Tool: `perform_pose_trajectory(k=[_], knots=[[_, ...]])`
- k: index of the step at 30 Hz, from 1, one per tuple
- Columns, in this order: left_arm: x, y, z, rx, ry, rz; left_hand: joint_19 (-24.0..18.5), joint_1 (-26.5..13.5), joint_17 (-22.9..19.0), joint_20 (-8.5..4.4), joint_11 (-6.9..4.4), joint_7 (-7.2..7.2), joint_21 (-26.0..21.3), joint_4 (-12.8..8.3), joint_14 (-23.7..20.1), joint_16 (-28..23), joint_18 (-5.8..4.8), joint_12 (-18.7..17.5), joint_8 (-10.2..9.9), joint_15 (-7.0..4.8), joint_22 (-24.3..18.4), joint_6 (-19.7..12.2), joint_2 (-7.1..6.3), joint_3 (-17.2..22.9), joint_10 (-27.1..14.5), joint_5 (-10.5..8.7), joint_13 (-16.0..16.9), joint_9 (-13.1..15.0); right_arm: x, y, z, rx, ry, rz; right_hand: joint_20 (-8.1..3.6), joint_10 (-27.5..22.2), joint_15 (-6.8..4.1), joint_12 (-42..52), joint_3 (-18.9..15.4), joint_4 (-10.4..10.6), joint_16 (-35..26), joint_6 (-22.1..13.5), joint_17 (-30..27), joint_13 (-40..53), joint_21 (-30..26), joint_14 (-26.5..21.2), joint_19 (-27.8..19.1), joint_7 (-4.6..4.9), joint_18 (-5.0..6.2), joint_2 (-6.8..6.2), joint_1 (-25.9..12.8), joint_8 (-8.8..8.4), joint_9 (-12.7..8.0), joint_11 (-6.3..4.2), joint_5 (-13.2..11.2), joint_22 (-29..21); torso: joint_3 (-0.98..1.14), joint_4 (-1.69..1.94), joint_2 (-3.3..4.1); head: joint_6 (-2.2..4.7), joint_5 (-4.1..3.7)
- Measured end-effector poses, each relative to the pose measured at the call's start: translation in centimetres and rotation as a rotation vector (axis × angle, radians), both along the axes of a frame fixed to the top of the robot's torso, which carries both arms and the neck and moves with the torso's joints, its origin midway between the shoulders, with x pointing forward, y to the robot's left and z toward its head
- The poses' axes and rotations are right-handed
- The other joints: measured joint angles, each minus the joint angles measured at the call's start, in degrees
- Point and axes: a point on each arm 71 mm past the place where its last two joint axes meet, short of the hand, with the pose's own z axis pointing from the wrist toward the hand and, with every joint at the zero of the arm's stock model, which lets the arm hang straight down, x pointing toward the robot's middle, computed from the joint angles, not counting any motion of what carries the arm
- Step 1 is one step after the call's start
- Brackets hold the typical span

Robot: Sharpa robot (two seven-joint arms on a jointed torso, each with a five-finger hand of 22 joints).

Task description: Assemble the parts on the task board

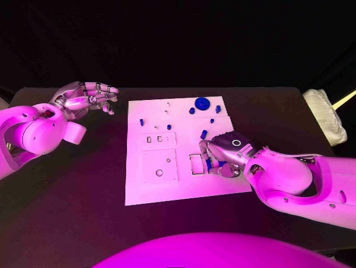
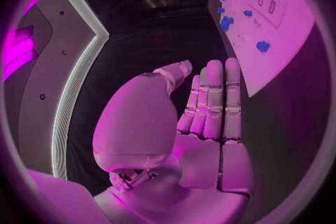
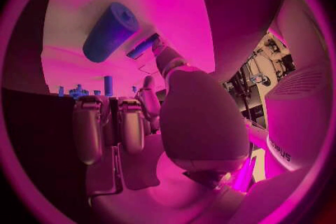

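Note:
The white task board [image 1: 150, 187] lies in the middle of the black table. My right hand [image 1: 223, 152] hovers over the board's right side, beside a rectangular slot [image 1: 196, 164]. A blue cylinder [image 3: 111, 32] lies on the board under it, not gripped; a bit of blue [image 1: 221, 164] shows under the fingers. A round blue knob [image 1: 202, 103] and small blue parts [image 1: 203, 134] stand near the board's far edge. My left hand [image 1: 86, 98] hovers off the board's far left corner, fingers apart [image 2: 213, 103], holding nothing.
Recessed plates with slots and a hole [image 1: 159, 166] take up the board's left half [image 2: 280, 39]. A white folded cloth [image 1: 323, 114] lies at the table's far right edge. Bare black table [image 1: 81, 190] runs left of the board.

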Motion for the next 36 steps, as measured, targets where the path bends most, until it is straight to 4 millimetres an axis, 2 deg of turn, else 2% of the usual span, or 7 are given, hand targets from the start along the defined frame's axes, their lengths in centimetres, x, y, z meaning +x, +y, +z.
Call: perform_pose_trajectory(k=[17,36], knots=[[-0.01,0.03,-0.02,0.000,0.000,0.001,0.0,0.0,0.0,0.00,-0.01,0.00,0.0,0.0,0.0,0.0,0.00,0.0,0.0,0.01,0.0,0.0,0.00,0.0,0.0,0.00,0.0,0.0,-0.20,0.45,-0.03,-0.010,-0.013,0.025,0.00,0.0,0.01,0.0,-0.9,0.2,0.0,0.2,0.0,0.1,0.2,0.0,0.0,-0.18,0.00,1.21,2.6,0.00,-0.1,0.00,-0.2,0.0,0.00,0.01,0.01,-0.02,-0.03],[-0.02,0.06,-0.04,0.001,0.000,0.001,0.0,0.0,-0.1,0.00,-0.21,0.00,0.0,0.0,-0.2,0.0,0.00,0.0,0.0,0.20,0.0,0.0,0.00,0.0,-0.2,0.00,-0.1,-0.1,-0.70,0.75,0.12,-0.021,-0.037,0.054,0.01,0.2,0.01,0.0,2.7,1.6,0.0,0.4,0.0,0.1,0.2,0.0,0.0,0.02,0.00,0.59,3.2,-0.78,-0.7,0.21,0.6,0.0,0.03,-0.01,0.01,-0.09,-0.16]])
